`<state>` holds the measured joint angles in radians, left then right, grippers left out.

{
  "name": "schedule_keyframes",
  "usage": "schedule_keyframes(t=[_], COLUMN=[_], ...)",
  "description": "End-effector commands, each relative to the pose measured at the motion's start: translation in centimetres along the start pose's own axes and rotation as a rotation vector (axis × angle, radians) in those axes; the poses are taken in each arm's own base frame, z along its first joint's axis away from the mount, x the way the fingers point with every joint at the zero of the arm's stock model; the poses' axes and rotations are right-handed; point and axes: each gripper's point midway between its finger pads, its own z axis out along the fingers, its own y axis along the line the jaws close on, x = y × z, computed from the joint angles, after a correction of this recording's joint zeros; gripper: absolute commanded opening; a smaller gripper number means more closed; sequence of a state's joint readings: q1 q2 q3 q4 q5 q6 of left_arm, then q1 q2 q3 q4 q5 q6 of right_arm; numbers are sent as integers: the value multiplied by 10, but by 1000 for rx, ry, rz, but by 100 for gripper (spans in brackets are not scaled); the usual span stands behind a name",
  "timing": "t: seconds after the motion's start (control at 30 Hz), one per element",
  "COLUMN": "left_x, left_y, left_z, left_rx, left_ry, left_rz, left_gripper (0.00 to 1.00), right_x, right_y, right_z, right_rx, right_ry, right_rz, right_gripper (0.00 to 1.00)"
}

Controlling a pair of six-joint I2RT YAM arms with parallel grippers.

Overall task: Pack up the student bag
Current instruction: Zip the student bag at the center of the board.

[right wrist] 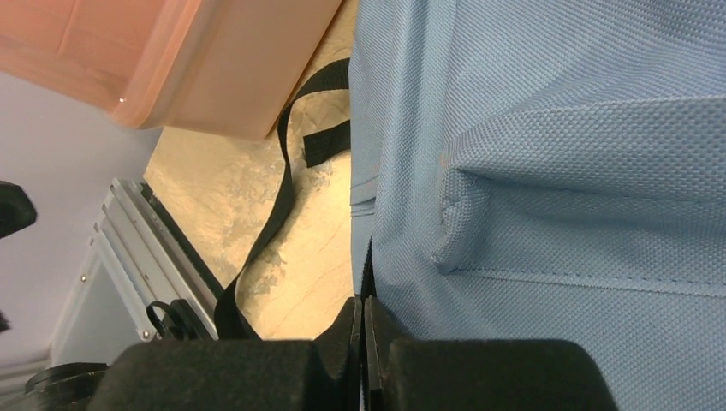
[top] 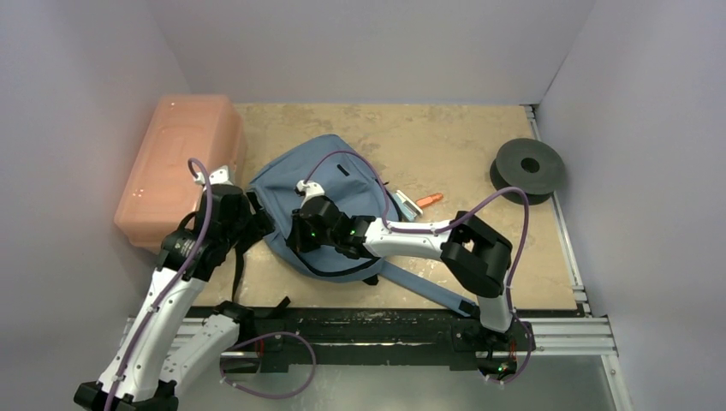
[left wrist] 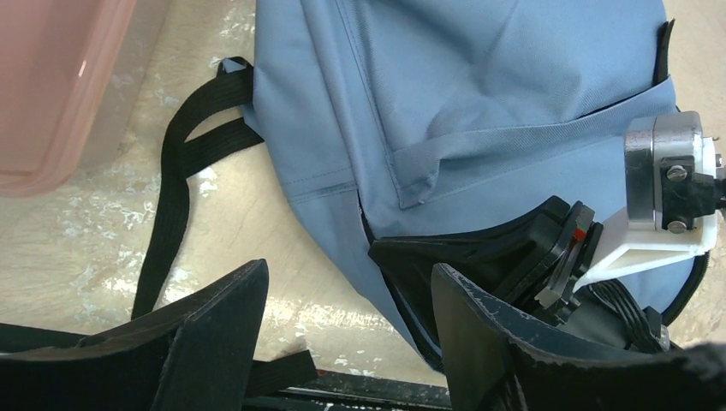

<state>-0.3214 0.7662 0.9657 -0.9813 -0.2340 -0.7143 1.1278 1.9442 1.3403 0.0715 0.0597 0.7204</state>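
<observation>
The student bag (top: 347, 199) lies flat mid-table, long axis near-to-far, with the right gripper (right wrist: 364, 312) pinched together on the black zipper trim (right wrist: 369, 270) at its near-left edge, and the spread left gripper (left wrist: 349, 272) just left.

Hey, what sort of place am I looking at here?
Likely a robot lab test cell: plain white walls box in the tabletop, and two robot arms sit on an aluminium frame at its edge.

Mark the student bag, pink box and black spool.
student bag (top: 355, 190), top view, on its blue front panel.
pink box (top: 178, 164), top view, on its lid.
black spool (top: 512, 161), top view, on its upper face.
</observation>
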Motion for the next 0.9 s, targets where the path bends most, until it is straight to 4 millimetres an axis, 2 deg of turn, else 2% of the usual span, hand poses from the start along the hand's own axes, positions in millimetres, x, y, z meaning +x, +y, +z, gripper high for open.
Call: schedule_keyframes(t=[0.0, 0.07, 0.17, 0.33, 0.53, 0.63, 0.7, 0.77, 0.87], left_x=[3, 9, 13, 16, 37, 44, 47, 46, 41], left_y=[-14, -18, -17, -34, -24, -13, 0, 6, 12], left_z=[14, 24, 46, 91, 132, 149, 158, 162, 162], left_rx=[36, 23, -33, 12, -47, -103, -162, -187, -211], left_ry=[37, 86, 136, 202, 265, 273, 276, 275, 241], left_rz=[-21, -33, -79, -174, -187, -155, -141, -137, -142], left_gripper=[69, 70, 65, 55, 43, 22, 12, 2, 0], right_x=[-14, -16, -16, -14, -14, -15, -16, -8, 5], right_y=[17, 12, 10, 14, 17, 15, 14, 14, 3], right_z=[-2, -8, -22, -31, -41, -52, -64, -79, -104], right_rx=[-43, -27, -51, -119, -155, -154, -154, -178, -182], right_ry=[-36, -46, -64, -92, -113, -115, -118, -96, -84], right_rz=[-44, -84, -137, -188, -224, -250, -269, -301, -346], right_gripper=[0, 0, 0, 0, 0, 0, 0, 0, 0])
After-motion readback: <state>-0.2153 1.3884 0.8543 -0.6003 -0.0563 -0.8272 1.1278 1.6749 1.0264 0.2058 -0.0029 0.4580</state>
